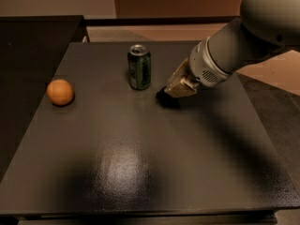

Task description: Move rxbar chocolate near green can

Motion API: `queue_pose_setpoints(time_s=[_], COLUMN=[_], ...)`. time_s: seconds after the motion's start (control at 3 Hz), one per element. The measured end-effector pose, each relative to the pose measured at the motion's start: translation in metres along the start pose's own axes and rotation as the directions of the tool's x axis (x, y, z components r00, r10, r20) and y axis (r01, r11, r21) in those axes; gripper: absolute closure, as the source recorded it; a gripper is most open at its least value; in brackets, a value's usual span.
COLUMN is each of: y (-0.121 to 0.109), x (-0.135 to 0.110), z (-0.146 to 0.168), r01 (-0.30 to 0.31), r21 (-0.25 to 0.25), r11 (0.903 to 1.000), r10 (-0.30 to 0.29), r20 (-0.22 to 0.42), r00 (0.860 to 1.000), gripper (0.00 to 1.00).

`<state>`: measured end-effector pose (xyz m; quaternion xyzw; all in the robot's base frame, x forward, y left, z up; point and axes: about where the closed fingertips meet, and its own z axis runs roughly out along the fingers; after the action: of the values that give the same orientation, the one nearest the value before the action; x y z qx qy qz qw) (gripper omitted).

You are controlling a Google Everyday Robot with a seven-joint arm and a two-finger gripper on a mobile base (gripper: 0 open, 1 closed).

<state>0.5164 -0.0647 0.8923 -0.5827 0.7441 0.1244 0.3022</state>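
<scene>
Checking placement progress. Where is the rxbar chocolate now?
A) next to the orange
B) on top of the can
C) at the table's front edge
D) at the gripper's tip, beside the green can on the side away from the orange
D: the dark rxbar chocolate sticks out of the gripper, low over the table next to the green can and apart from it, far from the orange.

The grey arm (255,29) reaches in from the upper right, sloping down-left through a pale wrist (206,67) to the tan gripper (174,89), whose fingers pinch the rxbar chocolate (163,96), its dark end poking out just beyond the jaws' tips.
</scene>
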Motion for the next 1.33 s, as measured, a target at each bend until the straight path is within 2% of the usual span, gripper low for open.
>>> queue_pose_setpoints(time_s=[0.33,0.67,1.33], y=[-0.0091,-0.0083,-0.0063], x=[-0.0142,-0.0152,-0.0176], z=[0.0152,0.0150,0.0153], r01=[-0.004,-0.002,0.003], r21=[0.025,0.025,0.024], r11=[0.9997,0.9997,0.9997], r10=[0.004,0.002,-0.003], r20=[-0.001,-0.001,-0.001], r00=[1.000,1.000,1.000], gripper=[1.00,0.84,0.37])
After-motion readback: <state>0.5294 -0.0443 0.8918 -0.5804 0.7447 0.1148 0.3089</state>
